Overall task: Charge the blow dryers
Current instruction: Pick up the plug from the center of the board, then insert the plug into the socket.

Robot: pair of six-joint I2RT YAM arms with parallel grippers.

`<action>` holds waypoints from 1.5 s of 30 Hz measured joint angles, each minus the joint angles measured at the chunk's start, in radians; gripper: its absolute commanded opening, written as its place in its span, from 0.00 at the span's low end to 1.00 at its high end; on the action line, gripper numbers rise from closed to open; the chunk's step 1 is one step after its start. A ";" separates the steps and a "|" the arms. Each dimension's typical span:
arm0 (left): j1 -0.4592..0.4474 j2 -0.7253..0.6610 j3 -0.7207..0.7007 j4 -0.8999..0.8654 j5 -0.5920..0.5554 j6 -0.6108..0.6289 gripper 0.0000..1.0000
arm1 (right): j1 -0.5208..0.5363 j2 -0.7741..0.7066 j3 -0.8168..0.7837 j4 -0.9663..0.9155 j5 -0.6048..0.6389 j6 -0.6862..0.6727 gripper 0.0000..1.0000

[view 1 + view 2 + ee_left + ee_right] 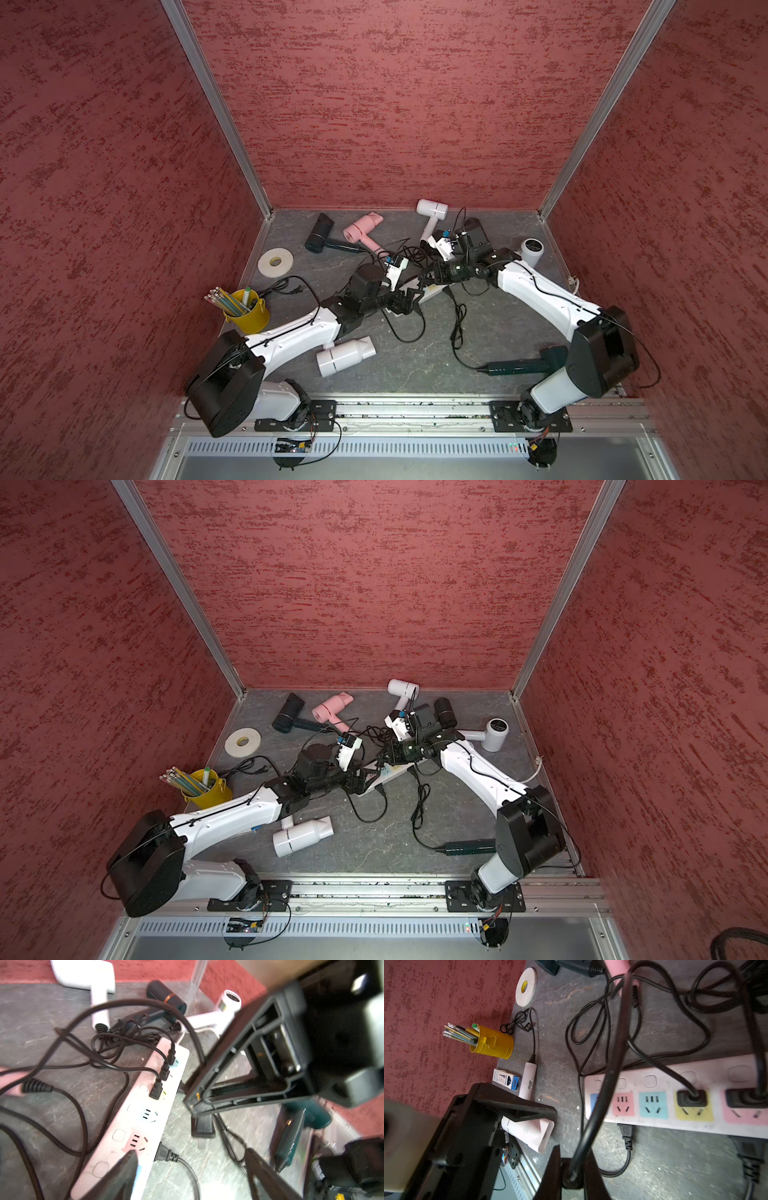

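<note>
The right gripper (572, 1169) is clenched on a black plug (570, 1176), poised, I judge, for the free teal socket (623, 1104) of the power strip (670, 1081) just beyond its fingertips. The left gripper (190, 1152) gapes empty over a loose plug (164, 1154); the blow dryers (361, 226) lie scattered farther out.

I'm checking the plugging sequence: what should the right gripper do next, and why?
Probably swing the black plug over the free teal socket on the power strip and line up its prongs. The right gripper is shut on that plug beside the strip; the left gripper stands open, holding nothing.
</note>
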 measured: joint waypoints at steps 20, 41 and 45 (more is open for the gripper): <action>0.249 0.002 -0.075 0.058 0.078 -0.253 1.00 | 0.193 -0.112 -0.366 0.580 0.483 -0.071 0.00; 0.293 -0.035 -0.118 0.052 -0.012 -0.294 1.00 | 0.282 0.098 -0.386 0.791 0.726 -0.172 0.00; 0.293 -0.047 -0.125 0.049 -0.038 -0.294 1.00 | 0.282 0.122 -0.386 0.800 0.748 -0.177 0.00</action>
